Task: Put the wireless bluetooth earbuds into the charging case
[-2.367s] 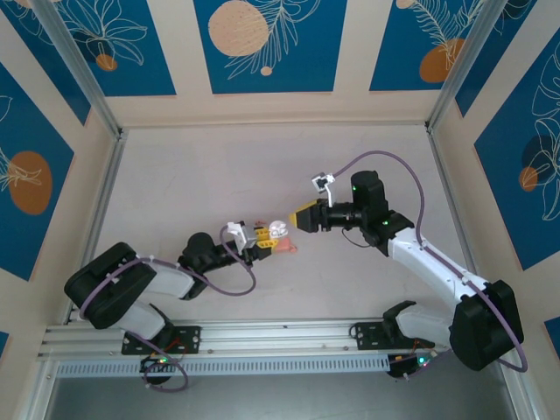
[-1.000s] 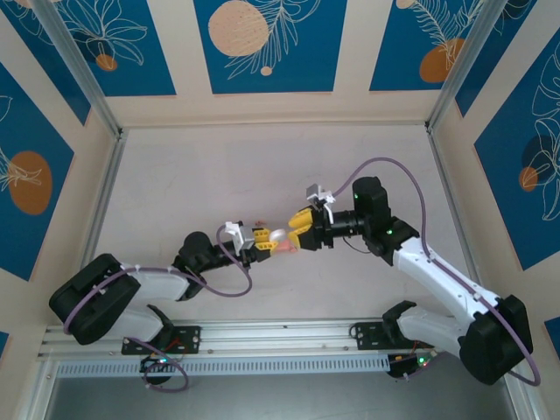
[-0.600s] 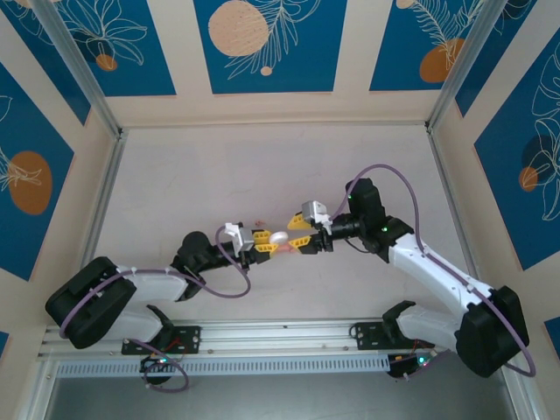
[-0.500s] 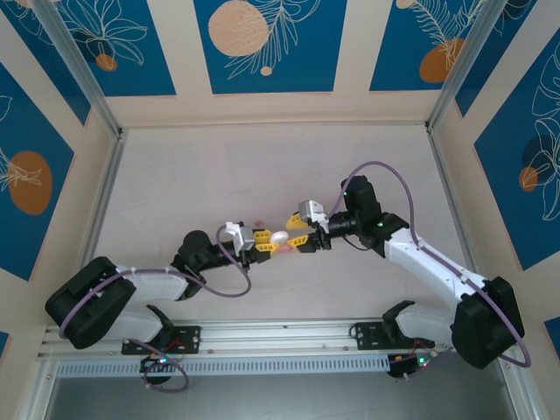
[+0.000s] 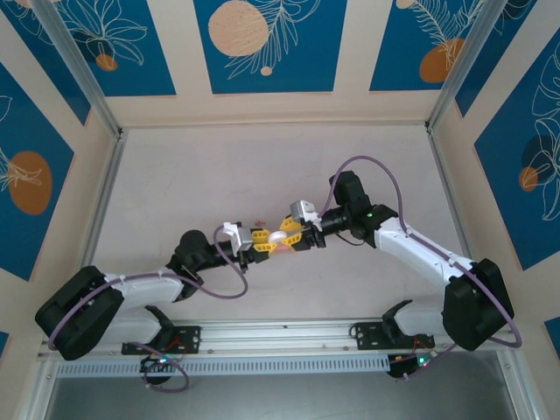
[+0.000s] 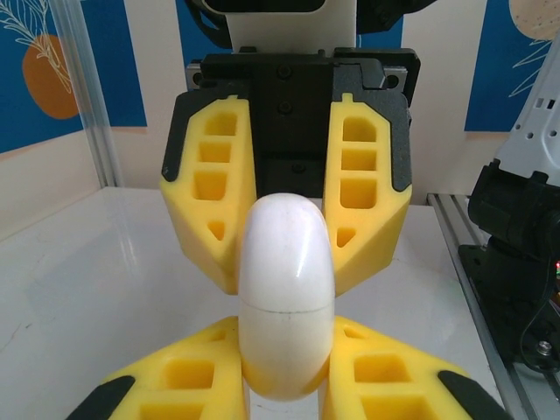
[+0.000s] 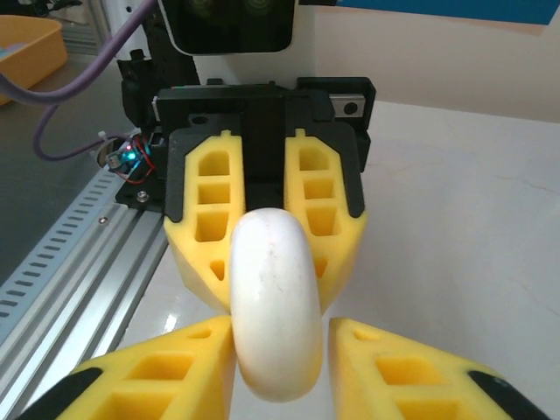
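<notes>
A white round disc with a thin seam hangs above the table's middle, edge-on between both grippers. My left gripper is shut on it from the left, both yellow pads pressed to its sides. From the right, my right gripper straddles the same disc: one pad touches it and a narrow gap shows at the other. A sliver of coral pink peeks out just below the disc. Behind the left fingers a tiny pinkish bit, earbud-sized, lies on the table.
The pale table is walled by cream and blue panels, with metal posts at the back corners. An aluminium rail carrying both arm bases runs along the near edge. Purple cables loop off each wrist.
The right arm has swung in from the right and brought its fingers around the disc, narrowing them. The left gripper has kept hold of the disc, barely moving.
</notes>
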`<action>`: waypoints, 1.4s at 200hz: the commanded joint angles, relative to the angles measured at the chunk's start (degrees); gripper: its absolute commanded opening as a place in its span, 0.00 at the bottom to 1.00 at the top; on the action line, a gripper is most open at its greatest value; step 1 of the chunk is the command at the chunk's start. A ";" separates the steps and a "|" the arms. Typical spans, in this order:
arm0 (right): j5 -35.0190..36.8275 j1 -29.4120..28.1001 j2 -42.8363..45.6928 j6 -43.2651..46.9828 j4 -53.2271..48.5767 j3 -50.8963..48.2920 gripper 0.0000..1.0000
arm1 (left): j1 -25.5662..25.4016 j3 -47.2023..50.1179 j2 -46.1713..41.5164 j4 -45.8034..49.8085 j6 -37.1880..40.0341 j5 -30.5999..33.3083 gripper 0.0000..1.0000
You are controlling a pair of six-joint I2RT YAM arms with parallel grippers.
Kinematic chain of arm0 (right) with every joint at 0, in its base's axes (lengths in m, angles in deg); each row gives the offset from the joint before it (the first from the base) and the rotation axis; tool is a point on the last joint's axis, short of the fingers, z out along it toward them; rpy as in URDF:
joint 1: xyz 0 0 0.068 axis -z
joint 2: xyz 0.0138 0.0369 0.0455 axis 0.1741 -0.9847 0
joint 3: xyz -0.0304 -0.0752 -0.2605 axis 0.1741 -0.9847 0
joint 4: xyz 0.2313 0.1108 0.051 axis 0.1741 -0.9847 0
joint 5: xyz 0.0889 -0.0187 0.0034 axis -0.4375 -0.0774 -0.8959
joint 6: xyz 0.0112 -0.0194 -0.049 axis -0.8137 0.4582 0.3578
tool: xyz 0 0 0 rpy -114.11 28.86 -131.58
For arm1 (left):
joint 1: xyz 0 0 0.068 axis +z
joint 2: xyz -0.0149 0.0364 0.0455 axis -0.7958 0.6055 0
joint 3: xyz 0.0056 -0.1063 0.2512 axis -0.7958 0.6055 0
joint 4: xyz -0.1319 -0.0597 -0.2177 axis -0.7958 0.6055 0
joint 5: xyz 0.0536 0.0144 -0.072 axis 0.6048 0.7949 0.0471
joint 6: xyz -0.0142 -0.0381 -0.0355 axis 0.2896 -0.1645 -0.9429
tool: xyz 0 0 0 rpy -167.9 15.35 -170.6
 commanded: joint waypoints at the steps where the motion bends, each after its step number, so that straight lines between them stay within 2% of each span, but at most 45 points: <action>1: -2.21 -0.61 -0.61 1.80 -1.63 2.08 0.27 | -0.32 -1.57 -0.97 0.63 1.62 -1.40 0.20; 29: -2.52 -0.79 -0.43 2.75 -3.26 2.76 0.18 | -0.36 -1.48 -0.69 0.69 1.70 -1.10 0.21; 46: -2.14 -0.79 -0.29 3.55 -5.00 3.25 0.15 | -0.36 -1.32 -0.48 0.65 1.86 -0.65 0.26; 70: -0.63 -0.17 -0.46 4.38 -7.43 4.18 0.15 | -0.36 -1.13 -0.37 1.45 2.24 0.92 0.40; 94: 1.55 1.88 -1.47 4.16 -9.44 5.73 0.14 | -0.36 -1.05 -0.27 3.58 2.79 4.29 0.61; 104: 3.89 2.65 -2.35 3.38 -11.04 7.04 0.13 | -0.36 -0.87 -0.45 4.48 3.01 6.11 0.73; 109: 5.54 2.96 -3.17 2.89 -12.15 7.94 0.13 | -0.32 -0.81 -0.54 5.08 3.06 7.51 0.75; 131: 11.15 4.85 -7.23 0.26 -18.64 12.67 0.13 | -0.36 -0.53 -0.88 7.61 3.01 13.95 0.77; 162: 13.52 8.45 -14.02 -3.79 -26.61 19.03 0.12 | -0.36 -0.75 -1.02 11.76 3.01 21.32 0.78; 217: 15.70 14.52 -28.06 -12.40 -38.28 30.88 0.13 | -0.36 -5.68 -1.38 28.73 1.29 35.11 0.79; 237: 16.58 16.15 -32.35 -13.62 -41.24 33.87 0.13 | -0.34 -6.94 -1.20 31.90 1.30 36.65 0.80; 280: 20.21 19.30 -41.09 -14.86 -47.86 40.01 0.13 | -0.34 -10.23 0.90 38.54 3.73 35.21 0.80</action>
